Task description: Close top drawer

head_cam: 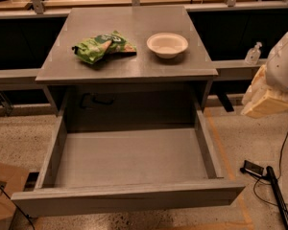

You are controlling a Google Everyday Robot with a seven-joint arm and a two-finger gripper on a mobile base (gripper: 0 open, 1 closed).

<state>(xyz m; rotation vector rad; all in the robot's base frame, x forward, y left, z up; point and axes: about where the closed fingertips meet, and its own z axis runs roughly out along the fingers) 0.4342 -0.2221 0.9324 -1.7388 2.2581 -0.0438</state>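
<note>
The top drawer (129, 198) is a wide, deep grey drawer with a plain flat front. It is pulled far out of the grey cabinet (129, 73) toward me, and its inside is empty. My gripper (265, 98) hangs at the right edge of the view on the white arm (285, 63). It is higher than the cabinet top, to the right of the drawer's right side wall (207, 147), and apart from it. It touches nothing.
A green snack bag (102, 46) and a white bowl (167, 44) sit on the cabinet top. A small clear bottle (253, 54) stands on the ledge at the right. A cardboard box (2, 190) lies on the floor at left, and a black cable and device (259, 170) at right.
</note>
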